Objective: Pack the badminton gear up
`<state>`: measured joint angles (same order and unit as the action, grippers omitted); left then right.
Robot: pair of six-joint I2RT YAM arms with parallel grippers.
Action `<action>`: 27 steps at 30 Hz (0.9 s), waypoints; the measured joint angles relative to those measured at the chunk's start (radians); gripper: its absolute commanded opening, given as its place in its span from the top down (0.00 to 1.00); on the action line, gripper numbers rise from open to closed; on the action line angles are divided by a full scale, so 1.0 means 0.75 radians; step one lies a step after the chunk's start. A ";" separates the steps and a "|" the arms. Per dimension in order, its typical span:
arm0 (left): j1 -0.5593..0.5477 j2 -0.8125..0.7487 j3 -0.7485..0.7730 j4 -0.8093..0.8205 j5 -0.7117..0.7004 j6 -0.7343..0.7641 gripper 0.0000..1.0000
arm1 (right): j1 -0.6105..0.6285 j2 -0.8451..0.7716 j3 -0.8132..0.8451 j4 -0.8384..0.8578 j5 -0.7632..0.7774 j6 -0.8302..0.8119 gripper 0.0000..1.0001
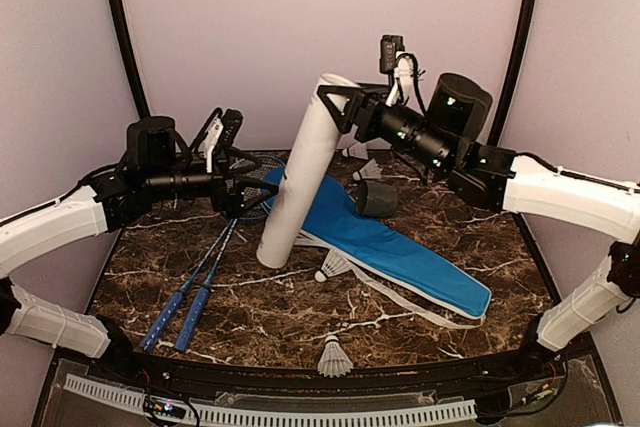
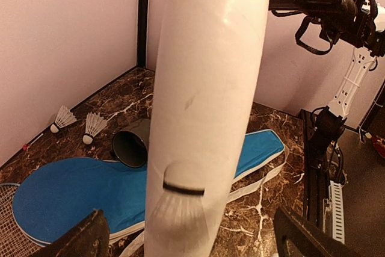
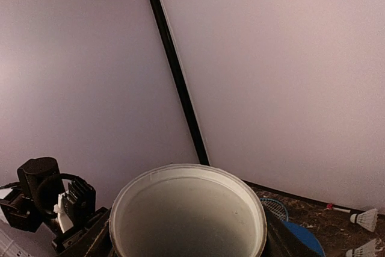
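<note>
The right pincer (image 1: pixel 338 99) is clamped on the open top end of the long white cylindrical tube (image 1: pixel 300 177). The tube leans down and away from it to the dark marble-patterned table (image 1: pixel 300 317). The dark round cap (image 1: pixel 377 199) lies below that pincer on the blue racket-shaped zip bag (image 1: pixel 400 247) (mouth sideways). The left pincer (image 1: pixel 250 192) stands wide apart just beside the tube's middle, holding nothing. Two thin blue-handled rackets (image 1: pixel 200 287) lie beneath it.
</note>
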<state>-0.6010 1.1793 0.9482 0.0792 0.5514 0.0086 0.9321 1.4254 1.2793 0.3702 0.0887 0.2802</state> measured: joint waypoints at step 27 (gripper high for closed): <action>-0.086 0.129 -0.026 0.025 -0.167 0.196 0.24 | 0.111 0.201 -0.151 0.397 0.067 0.353 0.38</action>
<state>-0.6659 1.2758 0.9287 0.0978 0.4263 0.1555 1.0157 1.5764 1.1664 0.6682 0.1387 0.5449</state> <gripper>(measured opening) 0.815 0.662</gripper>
